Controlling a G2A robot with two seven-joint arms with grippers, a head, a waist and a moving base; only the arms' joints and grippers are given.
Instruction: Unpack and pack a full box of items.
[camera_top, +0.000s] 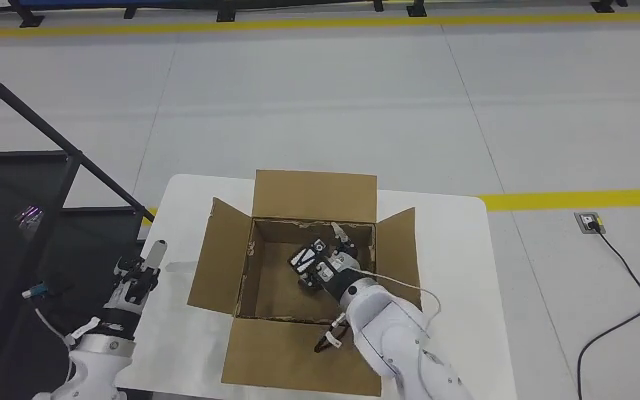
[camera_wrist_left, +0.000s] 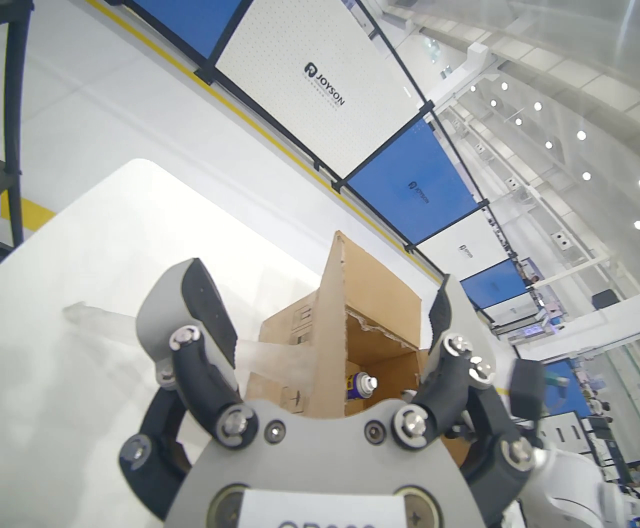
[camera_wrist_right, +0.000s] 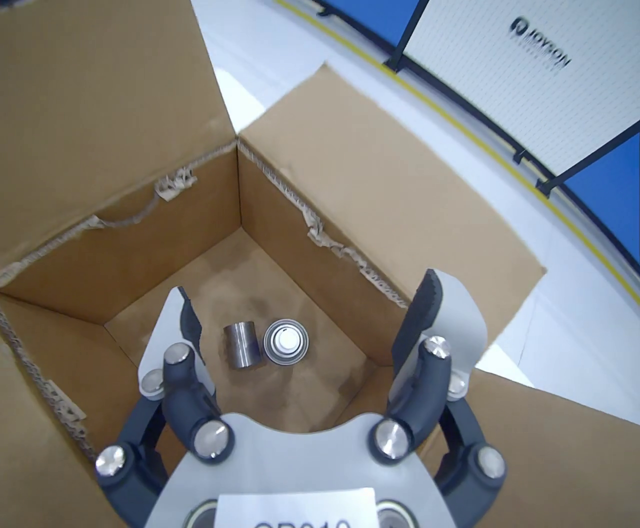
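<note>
An open cardboard box (camera_top: 315, 193) stands in the middle of the white table (camera_top: 460, 260) with all its flaps folded outward. My right gripper (camera_top: 322, 258) hangs inside the box near its far right part. In its wrist view the right gripper (camera_wrist_right: 306, 295) is open and holds nothing. Below it, on the box floor, a small metal cylinder (camera_wrist_right: 242, 345) lies on its side next to an upright spray can (camera_wrist_right: 285, 341). My left gripper (camera_top: 150, 260) sits over the table's left edge, apart from the box. The left gripper (camera_wrist_left: 320, 287) is open and faces the box's side (camera_wrist_left: 370, 310), where the spray can (camera_wrist_left: 361, 385) shows inside.
A black metal frame (camera_top: 40, 200) stands off the table's left side, close to the left arm. Torn tape strips hang along the box's inner edges (camera_wrist_right: 172, 185). Bare table surface lies to the right of the box (camera_top: 455, 300) and between the left gripper and the box.
</note>
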